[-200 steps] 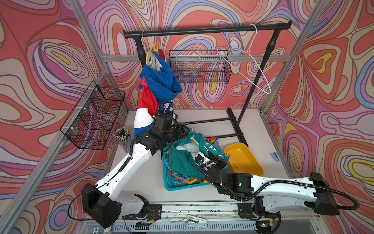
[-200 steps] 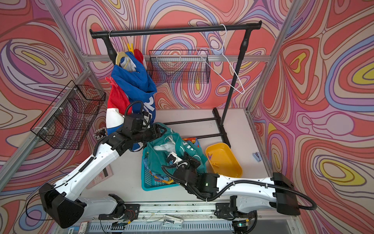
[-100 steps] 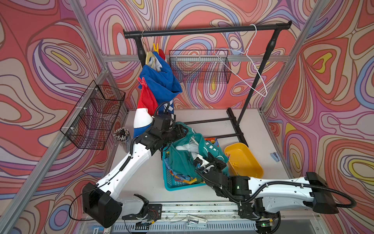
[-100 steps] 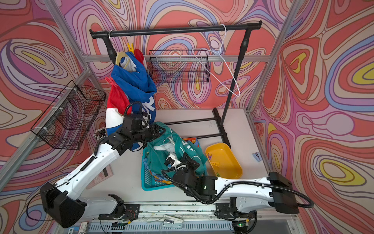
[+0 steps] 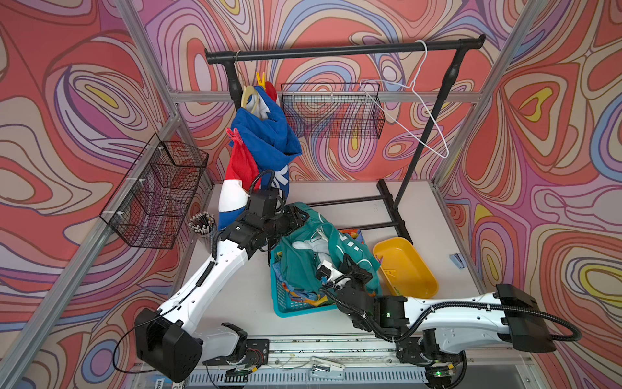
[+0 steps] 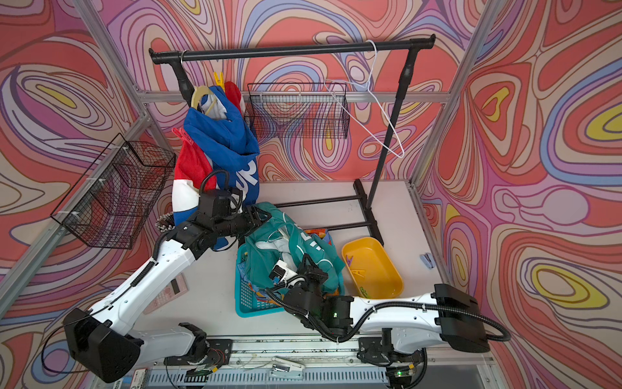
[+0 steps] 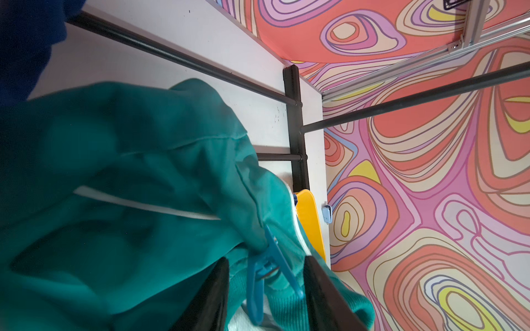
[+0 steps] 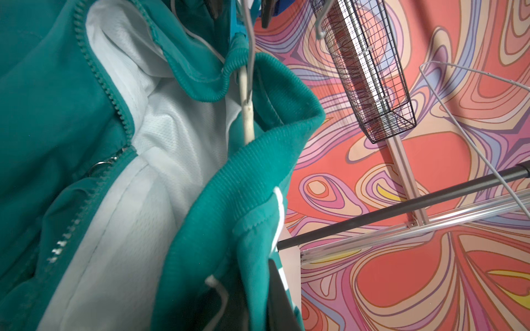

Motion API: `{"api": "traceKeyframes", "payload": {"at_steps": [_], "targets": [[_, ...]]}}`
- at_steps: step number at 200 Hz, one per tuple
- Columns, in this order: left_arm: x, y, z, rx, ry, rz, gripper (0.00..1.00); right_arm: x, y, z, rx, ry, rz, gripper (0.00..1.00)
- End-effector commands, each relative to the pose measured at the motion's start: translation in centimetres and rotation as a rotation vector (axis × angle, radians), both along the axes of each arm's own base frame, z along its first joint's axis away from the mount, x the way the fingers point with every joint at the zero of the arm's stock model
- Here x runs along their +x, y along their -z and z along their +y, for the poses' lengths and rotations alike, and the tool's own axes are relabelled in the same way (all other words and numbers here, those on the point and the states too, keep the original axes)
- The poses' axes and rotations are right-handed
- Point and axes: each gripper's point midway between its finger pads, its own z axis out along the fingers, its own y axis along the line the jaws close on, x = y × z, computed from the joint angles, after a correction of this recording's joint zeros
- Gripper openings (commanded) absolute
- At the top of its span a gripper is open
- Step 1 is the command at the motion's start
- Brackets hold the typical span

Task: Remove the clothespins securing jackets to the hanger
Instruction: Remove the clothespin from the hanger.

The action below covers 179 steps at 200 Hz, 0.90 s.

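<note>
Over turquoise plastic laundry basket [image 5: 289,308]: teal zip jacket [image 7: 129,172], white lining showing. Blue plastic clothespin [image 7: 259,283] clipped on its ribbed edge. Left gripper [image 7: 266,259] fingers parted, straddling the pin, gaps either side. Right gripper [image 5: 351,267] clenched in jacket fabric.

Large white characters [image 6: 249,175] across the hanging blue jacket [image 6: 222,141], folded and not legible as a word; white lettering [image 5: 347,241] on the teal jacket [image 5: 303,259], creased beyond reading; printed sticker [image 6: 140,378] on the base rail [image 6: 303,343], too small to read.
</note>
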Motion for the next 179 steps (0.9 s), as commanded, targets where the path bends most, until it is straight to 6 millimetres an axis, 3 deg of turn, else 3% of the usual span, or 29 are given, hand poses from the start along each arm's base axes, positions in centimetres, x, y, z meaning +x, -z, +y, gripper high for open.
{"api": "traceKeyframes", "payload": {"at_steps": [1, 70, 179], "targets": [[-0.2, -0.6, 0.1, -0.041, -0.007, -0.001, 0.44, 0.2, -1.1, -0.5, 0.033, 0.062, -0.051, 0.0], [-0.1, -0.5, -0.3, -0.086, 0.002, 0.022, 0.43, 0.2, -0.5, 0.4, -0.04, 0.068, -0.089, 0.0], [-0.1, -0.3, 0.7, -0.128, -0.02, 0.039, 0.37, 0.2, -0.9, 0.9, -0.05, 0.061, -0.123, 0.0]]}}
